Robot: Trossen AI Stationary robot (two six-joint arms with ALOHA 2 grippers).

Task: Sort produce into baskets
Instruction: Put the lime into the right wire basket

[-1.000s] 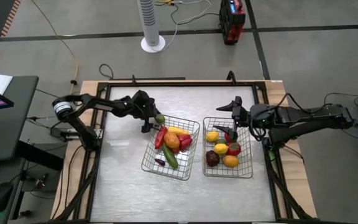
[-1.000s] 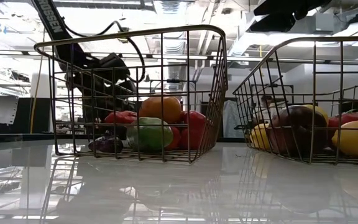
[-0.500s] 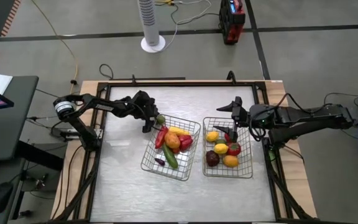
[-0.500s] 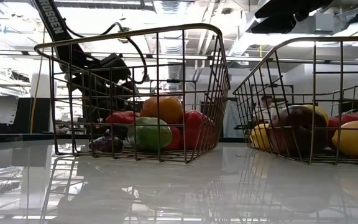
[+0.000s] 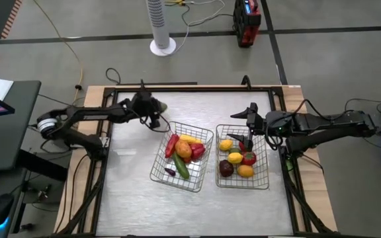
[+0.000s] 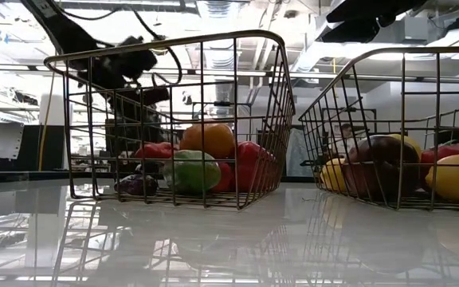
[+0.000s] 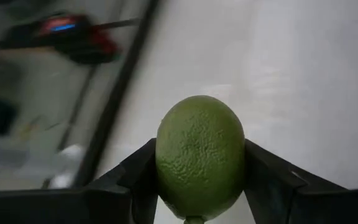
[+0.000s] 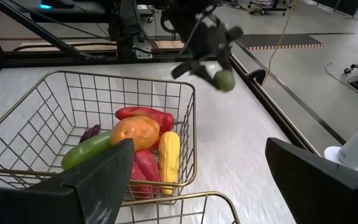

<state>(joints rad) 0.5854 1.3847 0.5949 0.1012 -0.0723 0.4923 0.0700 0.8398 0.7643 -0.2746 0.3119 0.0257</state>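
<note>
My left gripper [image 5: 157, 112] is shut on a green lime [image 7: 199, 155] and hangs in the air beyond the far-left corner of the left basket [image 5: 157, 173]. From the right wrist view the lime [image 8: 224, 79] shows well above the table. The left basket holds red peppers [image 8: 145, 114], an orange piece, a yellow one, a green cucumber [image 8: 87, 150] and a dark piece. The right basket [image 5: 264, 178] holds lemons, a red apple and a dark plum [image 5: 225, 168]. My right gripper [image 5: 242, 127] waits open over that basket's far-left part. My left gripper pinches the lime between its two fingers [image 7: 135, 180], which sit on its two opposite sides [image 7: 238, 163] at the widest part. The fingers slant down and toward the table's right. The lime is lifted clear of the table.
The two wire baskets stand side by side in the middle of the table, a narrow gap between them. Bare table [image 5: 131, 192] lies to the left, near and far sides. A black frame [image 5: 177, 88] runs around the table's edge.
My left gripper has risen and drawn back toward the table's far-left, tipping up nearer to level. The lime, which lay on the table by the left basket's far-left corner, has gone up with it and now hangs clear.
</note>
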